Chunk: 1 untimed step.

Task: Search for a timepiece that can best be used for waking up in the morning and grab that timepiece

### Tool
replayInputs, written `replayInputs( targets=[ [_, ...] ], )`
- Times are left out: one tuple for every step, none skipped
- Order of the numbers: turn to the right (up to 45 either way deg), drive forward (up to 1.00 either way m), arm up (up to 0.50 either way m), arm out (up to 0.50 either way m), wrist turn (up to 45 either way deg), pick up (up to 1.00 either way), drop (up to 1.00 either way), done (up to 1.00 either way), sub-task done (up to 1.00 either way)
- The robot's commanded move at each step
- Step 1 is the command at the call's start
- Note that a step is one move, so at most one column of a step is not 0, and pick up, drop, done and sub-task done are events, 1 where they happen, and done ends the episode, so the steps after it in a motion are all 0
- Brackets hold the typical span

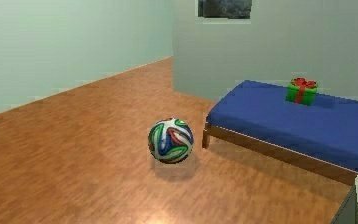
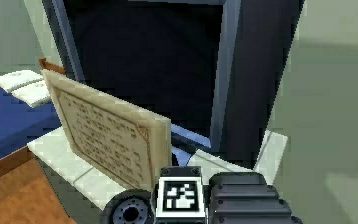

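Timepiece task | gripper at bottom edge, near leaning board — spread, hold: cannot tell

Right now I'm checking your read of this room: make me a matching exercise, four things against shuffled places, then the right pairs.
Things:
1. ball
2. gift box
3. pillows
4. tan board

Places:
A. in front of the dark screen
B. on the wooden floor
C. on the blue bed, forward view's right
D. at the arm side view's left edge

Pairs: 1-B, 2-C, 3-D, 4-A
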Motion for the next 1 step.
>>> replayInputs(
  targets=[
    [0.0, 0.00, 0.00, 0.20, 0.0, 0.00, 0.00, 0.00, 0.00]
  ],
)
